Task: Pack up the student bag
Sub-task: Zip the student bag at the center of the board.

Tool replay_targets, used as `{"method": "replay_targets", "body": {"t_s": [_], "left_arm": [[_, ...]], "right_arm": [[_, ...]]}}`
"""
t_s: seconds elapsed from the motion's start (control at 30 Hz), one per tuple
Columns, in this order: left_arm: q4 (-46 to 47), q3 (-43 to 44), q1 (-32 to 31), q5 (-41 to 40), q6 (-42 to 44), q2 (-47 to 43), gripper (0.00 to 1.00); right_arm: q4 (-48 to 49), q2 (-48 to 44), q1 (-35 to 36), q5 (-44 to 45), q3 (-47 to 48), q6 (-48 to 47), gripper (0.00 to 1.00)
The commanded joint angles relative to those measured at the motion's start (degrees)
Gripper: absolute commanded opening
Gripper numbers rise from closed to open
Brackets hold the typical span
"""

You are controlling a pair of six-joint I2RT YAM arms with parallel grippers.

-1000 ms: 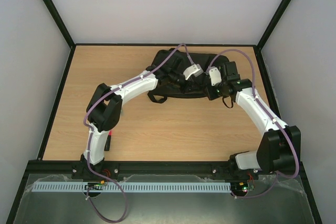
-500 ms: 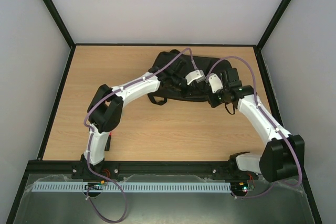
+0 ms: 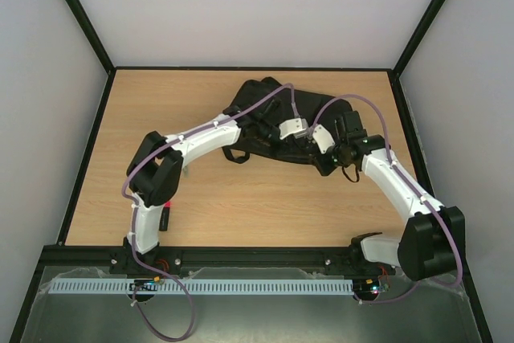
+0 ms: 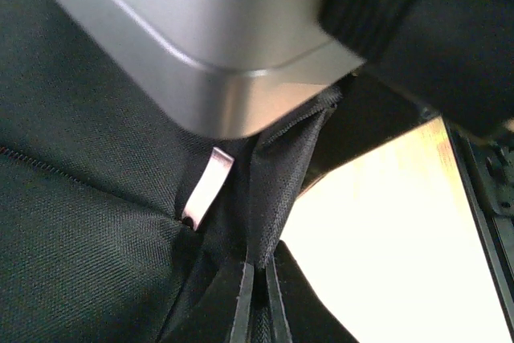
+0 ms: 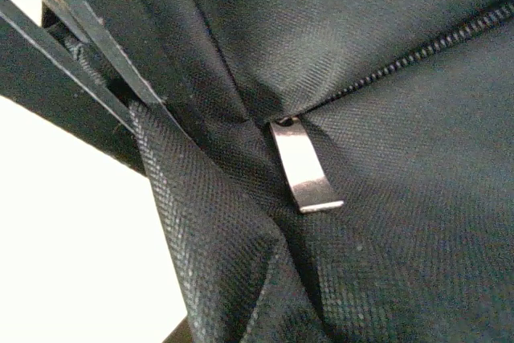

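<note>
Two pinches: left gripper (image 4: 255, 299) and right gripper (image 5: 144, 106) each clamp a fabric fold of the student bag (image 3: 255, 94), which lies crosswise by the tabletop's (image 3: 161, 102) far edge; the zip pull (image 5: 305, 174) sits just beside both.

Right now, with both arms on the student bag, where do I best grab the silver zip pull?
Probably its free end: the zip pull is a flat strip lying against the student bag, hinged at the zip's end. Come from that free tip with the right end effector, now pinching the bag beside it, closing across the narrow edges.
</note>
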Motion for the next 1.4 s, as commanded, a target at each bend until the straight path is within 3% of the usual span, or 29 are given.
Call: {"method": "replay_targets", "body": {"t_s": [0.0,0.27,0.43,0.83,1.07,1.2,1.37], "left_arm": [[-7.8,-5.3,3.9,-2.8,7.5,-6.2,0.02],[-11.0,-15.6,7.2,-3.9,14.3,-12.0,0.02],[-9.3,-18.5,8.7,-3.7,12.1,-13.9,0.02],[-6.7,-10.8,8.6,1.4,4.0,-9.8,0.03],[-6.5,-7.5,8.6,5.2,0.3,-8.7,0.02],[-3.1,-5.9,9.3,7.4,-8.2,-8.7,0.02],[0.8,-2.6,9.2,11.8,-16.7,-7.5,0.03]], "right_arm": [[-10.6,-0.7,-1.1,0.5,-2.2,-3.6,0.01],[-13.5,6.7,-1.0,-2.4,-1.7,-4.9,0.01],[-15.1,10.1,-1.0,-3.4,0.1,-5.0,0.02],[-17.7,10.2,-0.6,-7.1,8.5,-1.2,0.11],[-16.4,9.3,-0.7,-6.8,12.7,2.7,0.09],[-14.7,5.1,-0.6,-7.1,13.5,1.9,0.1],[-8.6,-2.1,3.2,-6.2,10.7,1.2,0.24]]}}
